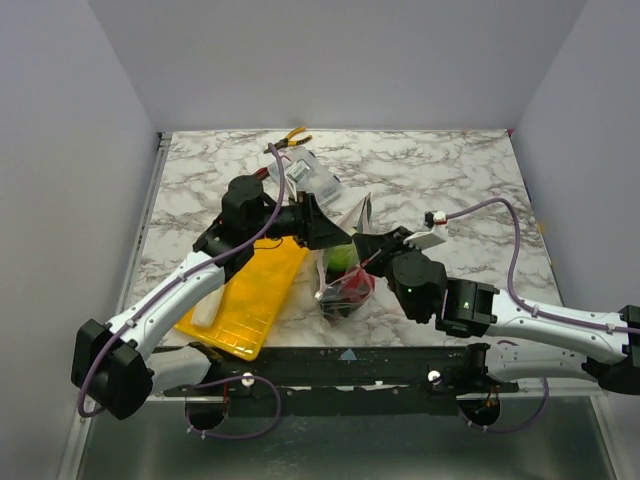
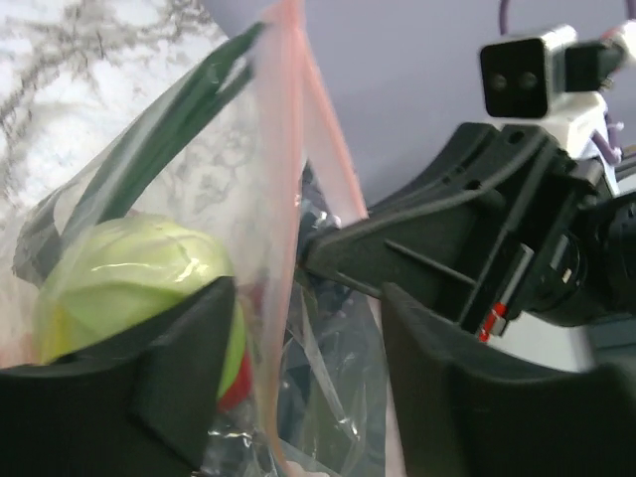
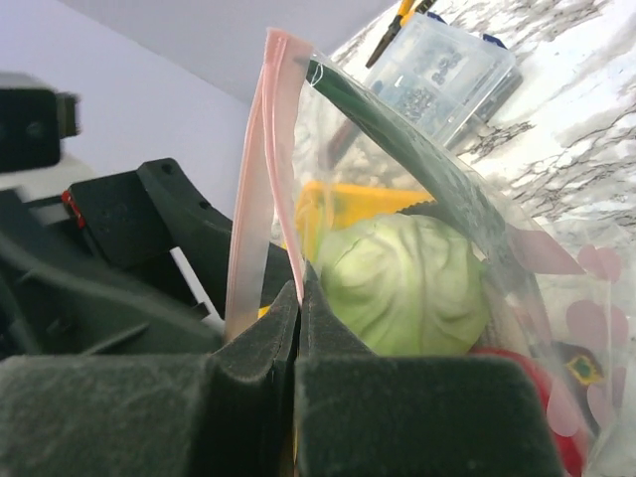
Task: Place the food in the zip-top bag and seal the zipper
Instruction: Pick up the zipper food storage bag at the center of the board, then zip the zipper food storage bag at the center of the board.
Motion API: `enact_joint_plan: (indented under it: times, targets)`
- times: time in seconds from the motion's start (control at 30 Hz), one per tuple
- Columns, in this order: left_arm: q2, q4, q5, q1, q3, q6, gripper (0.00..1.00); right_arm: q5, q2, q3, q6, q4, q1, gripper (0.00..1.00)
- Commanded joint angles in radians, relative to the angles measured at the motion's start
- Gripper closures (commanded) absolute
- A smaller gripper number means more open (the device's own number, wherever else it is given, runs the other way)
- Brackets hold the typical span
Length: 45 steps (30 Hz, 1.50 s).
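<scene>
one clear bag [image 1: 345,285] holding green cabbage [image 3: 402,283]; right hand [image 3: 298,308] pinches pink zipper [image 3: 253,199]; left hand [image 2: 303,318] spread

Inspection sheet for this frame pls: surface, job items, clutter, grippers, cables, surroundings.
Surface: marble-pattern table, no spills seen.
Job's things: zip-top bag upright between the arms, holding a green cabbage and a red item; its pink zipper is on top.
Clutter: yellow tray with a white item on it; clear box and pliers toward the far edge.
Grippers: right gripper shut on the zipper; left gripper open, one finger on either side of the strip.
Cables: purple cables run along both arms; none seen caught on the bag.
Surroundings: plain pale walls on three sides.
</scene>
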Motion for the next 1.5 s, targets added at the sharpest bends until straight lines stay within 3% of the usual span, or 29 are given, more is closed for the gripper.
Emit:
enact_joint_plan:
  times: [0.0, 0.07, 0.17, 0.3, 0.4, 0.7, 0.87, 1.2, 1.37, 1.47]
  targets:
    - [-0.128, -0.023, -0.041, -0.006, 0.029, 0.119, 0.30, 0.086, 0.000, 0.009, 0.069, 0.043, 0.000, 1.00]
    - [-0.185, -0.131, -0.120, -0.006, 0.050, 0.211, 0.21, 0.092, -0.005, 0.008, 0.085, 0.041, 0.000, 1.00]
    - [-0.287, -0.231, -0.247, -0.006, 0.024, 0.317, 0.17, 0.101, -0.011, 0.005, 0.111, 0.032, 0.000, 1.00]
    - [-0.458, -0.260, -0.383, -0.011, -0.065, 0.339, 0.18, 0.107, -0.013, 0.008, 0.123, 0.026, -0.001, 1.00]
    - [-0.573, -0.276, -0.409, -0.034, -0.119, 0.385, 0.21, 0.107, -0.010, 0.010, 0.131, 0.025, -0.001, 1.00]
    - [-0.825, -0.133, -0.548, -0.262, -0.380, 0.513, 0.28, 0.105, 0.003, 0.017, 0.158, 0.025, -0.001, 1.00]
    - [-0.800, -0.137, -0.657, -0.357, -0.398, 0.523, 0.38, 0.104, 0.010, 0.025, 0.156, 0.028, 0.000, 1.00]
    - [-0.706, -0.010, -0.924, -0.558, -0.440, 0.606, 0.39, 0.097, 0.007, 0.024, 0.161, 0.029, -0.001, 1.00]
    - [-0.658, 0.018, -0.989, -0.593, -0.445, 0.639, 0.56, 0.088, 0.002, 0.021, 0.163, 0.029, -0.001, 1.00]
    - [-0.666, 0.037, -1.004, -0.595, -0.465, 0.641, 0.55, 0.094, -0.008, 0.015, 0.165, 0.028, 0.000, 1.00]
